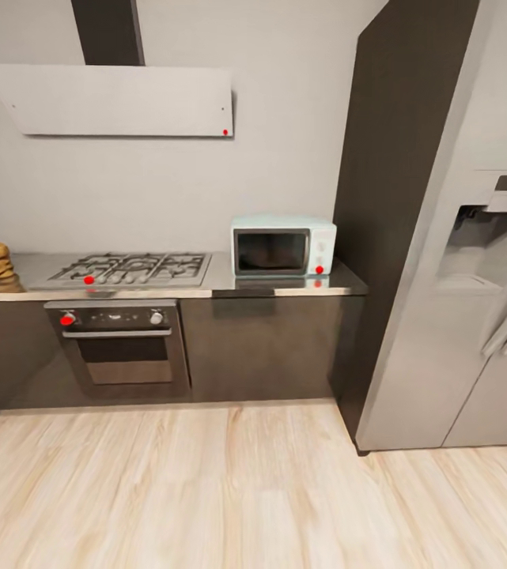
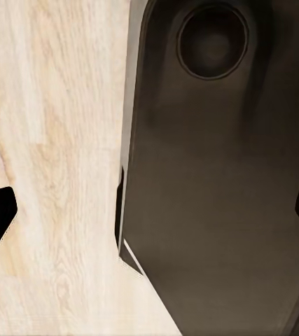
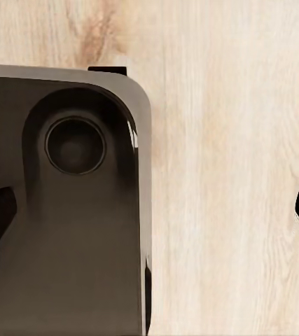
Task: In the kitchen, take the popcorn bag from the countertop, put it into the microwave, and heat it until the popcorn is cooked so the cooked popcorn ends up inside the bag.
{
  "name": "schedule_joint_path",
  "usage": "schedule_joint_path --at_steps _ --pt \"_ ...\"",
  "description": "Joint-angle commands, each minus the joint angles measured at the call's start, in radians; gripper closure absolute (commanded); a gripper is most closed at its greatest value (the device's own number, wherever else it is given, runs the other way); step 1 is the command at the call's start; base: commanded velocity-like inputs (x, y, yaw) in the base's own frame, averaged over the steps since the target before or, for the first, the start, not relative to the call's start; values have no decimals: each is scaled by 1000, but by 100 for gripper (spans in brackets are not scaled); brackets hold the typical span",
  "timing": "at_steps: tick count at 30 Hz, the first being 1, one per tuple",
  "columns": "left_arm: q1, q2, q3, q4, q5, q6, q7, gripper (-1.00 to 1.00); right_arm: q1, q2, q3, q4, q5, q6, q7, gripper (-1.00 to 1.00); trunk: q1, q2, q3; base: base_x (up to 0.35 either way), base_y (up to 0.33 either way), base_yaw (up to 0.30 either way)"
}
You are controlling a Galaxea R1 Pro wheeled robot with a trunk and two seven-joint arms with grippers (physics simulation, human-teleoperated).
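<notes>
On the countertop (image 1: 285, 286) sits the closed microwave (image 1: 283, 246); both claws (image 2: 149, 210) (image 3: 149, 210) apart.

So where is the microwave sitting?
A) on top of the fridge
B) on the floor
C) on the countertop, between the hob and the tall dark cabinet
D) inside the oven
C: the microwave stands on the countertop, with the hob on one side and the tall dark cabinet on the other.
</notes>
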Motion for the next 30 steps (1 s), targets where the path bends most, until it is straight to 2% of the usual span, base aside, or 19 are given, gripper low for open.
schedule_joint_path --at_steps 1,30 --pt "0 -1 7 -1 1 1 0 -100 -1 0 0 1 0 -3 -1 -100 1 0 -1 316 0 0" --pt "0 -2 7 -1 1 1 0 -100 -1 2 -3 1 0 -4 -1 -100 1 0 -1 314 0 0"
